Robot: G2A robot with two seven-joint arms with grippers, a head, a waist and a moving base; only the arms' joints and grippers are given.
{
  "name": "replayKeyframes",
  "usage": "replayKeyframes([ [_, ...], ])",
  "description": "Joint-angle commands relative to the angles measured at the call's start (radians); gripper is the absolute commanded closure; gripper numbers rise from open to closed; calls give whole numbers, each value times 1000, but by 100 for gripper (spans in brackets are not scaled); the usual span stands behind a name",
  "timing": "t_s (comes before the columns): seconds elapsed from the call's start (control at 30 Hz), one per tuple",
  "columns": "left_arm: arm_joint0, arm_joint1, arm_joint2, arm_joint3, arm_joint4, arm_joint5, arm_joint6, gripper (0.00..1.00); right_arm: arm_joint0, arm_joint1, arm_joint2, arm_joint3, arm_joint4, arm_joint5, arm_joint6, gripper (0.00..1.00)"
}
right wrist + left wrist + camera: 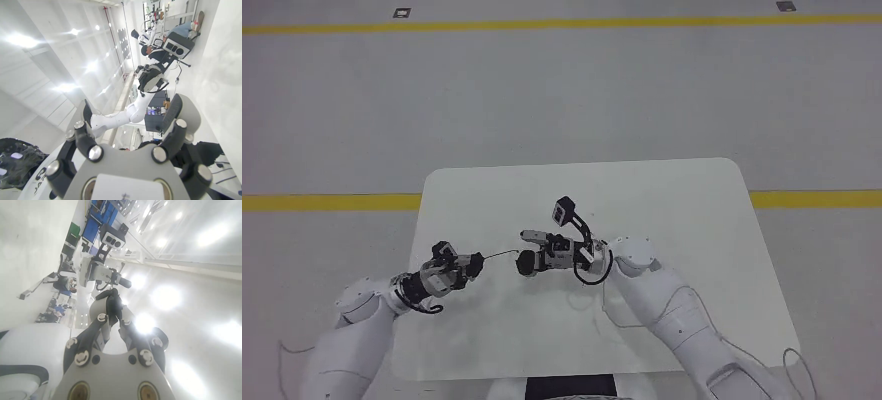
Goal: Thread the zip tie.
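White table point(692, 200) lies under both arms in the top view. Taking the left gripper point(474, 264) as the anchor, the zip tie point(500, 256) is pinched in it and runs as a thin dark line off its tips, above the table, toward the right gripper point(526, 250). That gripper stands just beyond the tie's free end, its fingers spread, one to each side of the line. The step in hand looks like taking that free end. The right gripper should close on the tail near its tip rather than midway, which leaves the length between free to bend.

From the left wrist view, the left gripper point(113, 295) has its fingers drawn tight together on something thin and dark. Which end of the tie it holds I cannot tell. A firm, motionless hold matters here, since any twist would swing the far end off line.

From the right wrist view, the right gripper point(129, 110) is wide open with nothing between its pads. The left gripper shows straight ahead of it, well apart. The approach should be slow and along the tie's line, because a thin strap flexes away if nudged sideways.
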Motion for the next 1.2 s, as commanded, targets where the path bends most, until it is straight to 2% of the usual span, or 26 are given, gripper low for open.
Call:
replayKeyframes([
  [0.0, 0, -1, -2, 0, 1, -3, 0, 100, -1, 0, 1, -1, -2, -1, -7, 0],
  [0.17, 0, -1, 5, -11, 5, -5, 14, 100, -4, 0, 0, -3, 5, 2, -8, 0],
  [0.2, 1, 1, 10, -17, 33, -14, 24, 100, -15, 0, 7, 7, 44, 31, -15, 0],
  [0.27, -1, 3, 16, -13, 43, -14, 30, 100, -6, 5, 14, 23, 25, 37, -27, 0],
  [0.33, -2, 6, 25, -9, 51, -22, 15, 100, -3, 6, 19, 40, 61, 52, -15, 0],
  [0.63, 6, 20, 32, -9, 48, -106, 0, 100, 30, 2, 15, 125, 138, 44, 20, 0],
  [0.7, 3, 23, 37, -1, 41, -119, 0, 100, 39, 1, 13, 148, 152, 38, 35, 14],
  [0.73, 2, 24, 41, 2, 38, -122, 0, 100, 42, 0, 12, 156, 159, 34, 44, 50],
  [0.83, 2, 25, 41, 4, 36, -122, 0, 100, 51, -1, 4, 183, 165, 23, 65, 60],
  [0.9, 2, 25, 41, 4, 36, -122, 0, 100, 55, -3, -1, 197, 171, 16, 72, 72],
  [1.17, 2, 25, 41, 4, 36, -122, 0, 100, 71, -14, -35, 232, 185, 5, 83, 76],
])
